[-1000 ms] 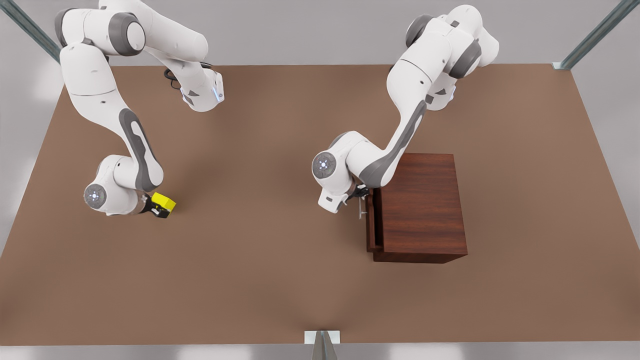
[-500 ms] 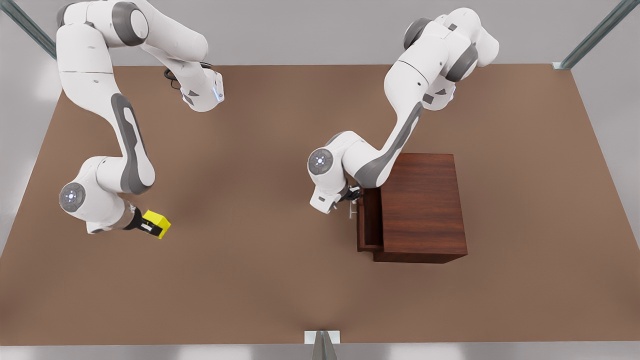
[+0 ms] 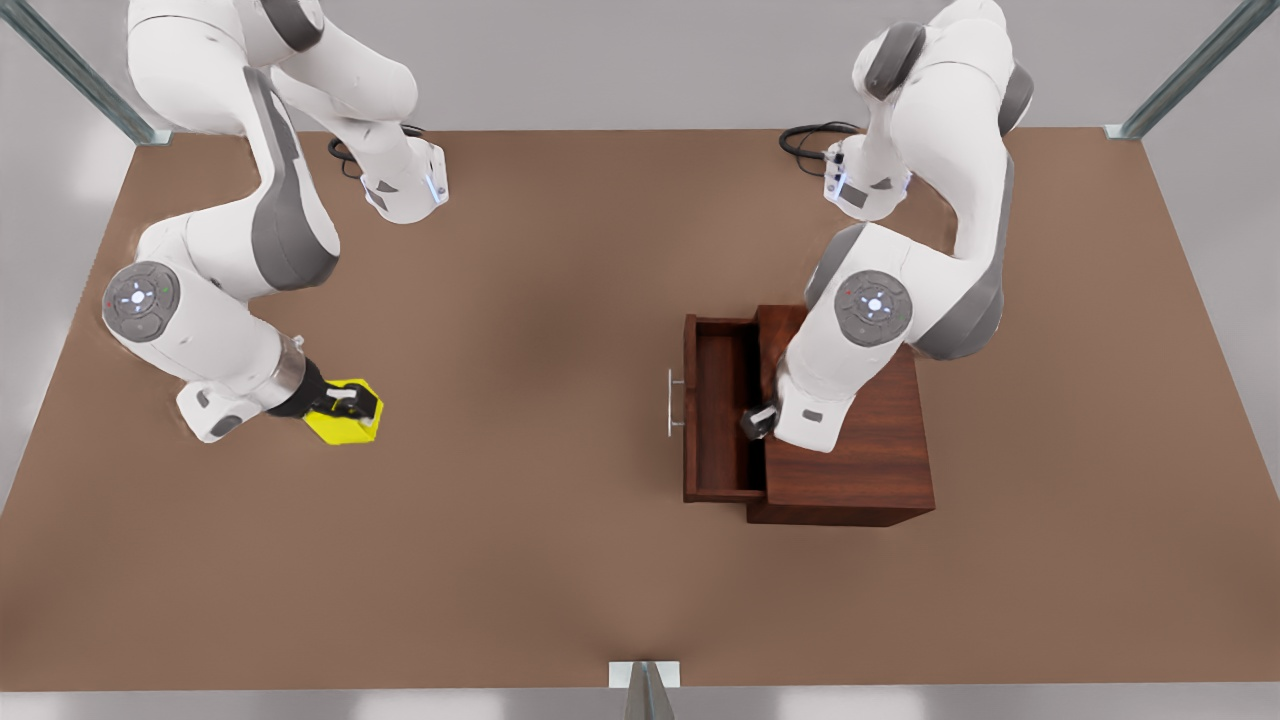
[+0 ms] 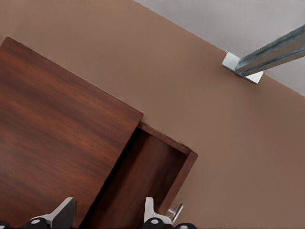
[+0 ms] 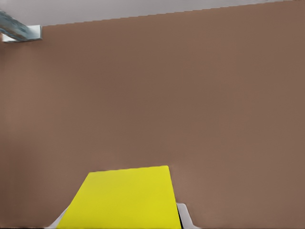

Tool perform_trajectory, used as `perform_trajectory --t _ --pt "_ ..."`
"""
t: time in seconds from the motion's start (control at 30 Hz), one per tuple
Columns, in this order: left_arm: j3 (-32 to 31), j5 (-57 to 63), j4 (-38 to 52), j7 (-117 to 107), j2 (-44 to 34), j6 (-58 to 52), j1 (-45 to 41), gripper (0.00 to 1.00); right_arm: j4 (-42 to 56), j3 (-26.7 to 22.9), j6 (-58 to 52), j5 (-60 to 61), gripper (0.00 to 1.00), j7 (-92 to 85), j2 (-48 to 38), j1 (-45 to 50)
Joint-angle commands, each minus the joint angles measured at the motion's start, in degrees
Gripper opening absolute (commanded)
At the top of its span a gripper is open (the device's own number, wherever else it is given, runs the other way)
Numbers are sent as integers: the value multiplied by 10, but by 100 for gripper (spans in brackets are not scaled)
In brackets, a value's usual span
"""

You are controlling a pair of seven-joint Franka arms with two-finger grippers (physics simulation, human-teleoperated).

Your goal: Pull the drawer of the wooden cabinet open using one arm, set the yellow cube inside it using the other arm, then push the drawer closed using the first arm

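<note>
Above the now wide-open drawer (image 3: pixel 715 400), left hand (image 3: pixel 756 424) has let go, fingers spread; right hand (image 3: pixel 345 402) grips yellow cube (image 3: pixel 345 424).

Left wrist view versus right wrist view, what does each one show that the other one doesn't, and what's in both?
Left wrist view alone: the cabinet, the pulled-out drawer with its handle, and the open left gripper above the cabinet's front edge. Right wrist view alone: the cube held in the right gripper, lifted off the table. Both: the brown table, a metal frame post at its edge and the grey floor beyond.
</note>
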Motion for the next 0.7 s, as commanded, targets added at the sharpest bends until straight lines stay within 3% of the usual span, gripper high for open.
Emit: perform_trajectory --t 0.0,0.03,0.17,0.23,0.3,0.67 --pt "3 1 0 409 -14 -136 66 81 45 3 -55 -29 49 73 38 59" --pt "3 6 1 488 -20 -132 104 100 77 2 -51 -36 49 110 68 94" --pt "11 -8 -12 560 -103 -112 190 100 156 -8 -3 -58 49 290 152 221" --pt "91 -8 -231 585 -236 7 122 100 200 -13 -2 -91 49 379 185 284" --pt "100 -7 -222 583 -216 6 106 100 241 -95 10 -93 48 444 215 391" --pt "100 -4 -218 585 -193 -33 109 100 283 -151 206 -93 46 595 298 507"
